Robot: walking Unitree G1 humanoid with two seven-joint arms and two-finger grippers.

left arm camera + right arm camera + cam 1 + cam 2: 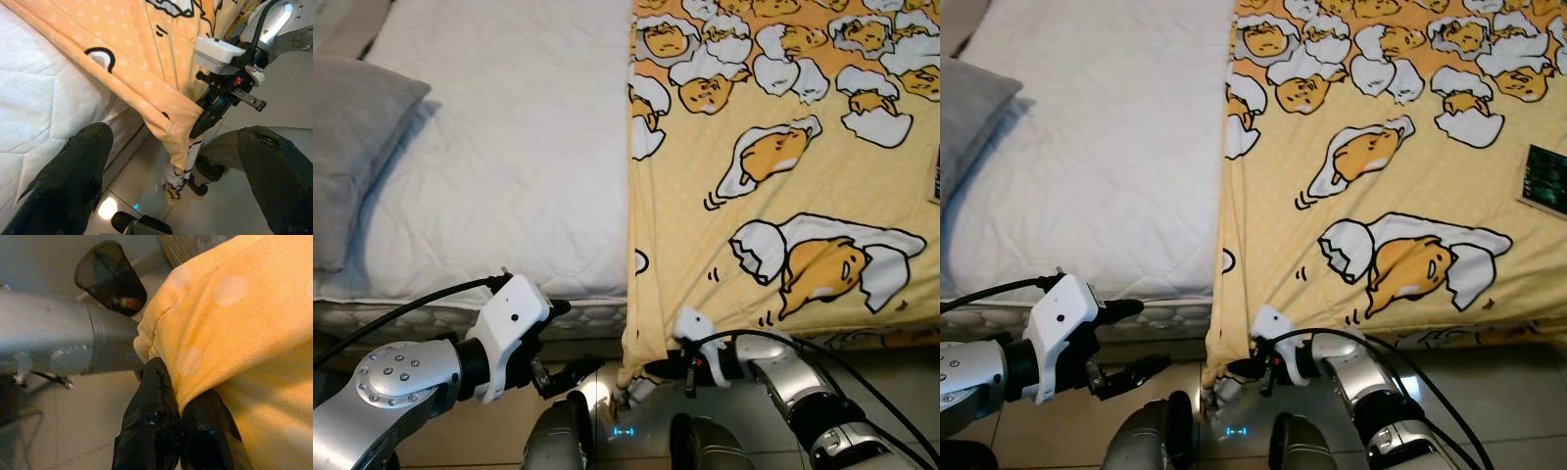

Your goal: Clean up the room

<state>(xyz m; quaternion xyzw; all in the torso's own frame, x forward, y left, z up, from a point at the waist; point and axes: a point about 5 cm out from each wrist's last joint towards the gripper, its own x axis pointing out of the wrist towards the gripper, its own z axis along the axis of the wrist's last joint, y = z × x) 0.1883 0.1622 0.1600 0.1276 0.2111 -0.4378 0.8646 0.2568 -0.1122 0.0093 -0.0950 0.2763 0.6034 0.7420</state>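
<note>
A yellow blanket (783, 196) printed with egg characters covers the right half of the bed. Its near left corner (631, 367) hangs over the bed's front edge toward the floor. My right gripper (646, 377) is low in front of the bed, shut on that hanging corner. The right wrist view shows both black fingers (156, 401) pinching a fold of yellow cloth. My left gripper (576, 341) is open just left of the corner, not touching it. In the left wrist view its wide-apart fingers (73, 181) frame the hanging corner (171, 127).
The left half of the bed is bare white mattress (509, 147) with a grey pillow (352, 147) at the far left. A dark green card (1545, 179) lies on the blanket at the right edge. Tiled floor (1489, 392) and my own legs (558, 441) are below the bed edge.
</note>
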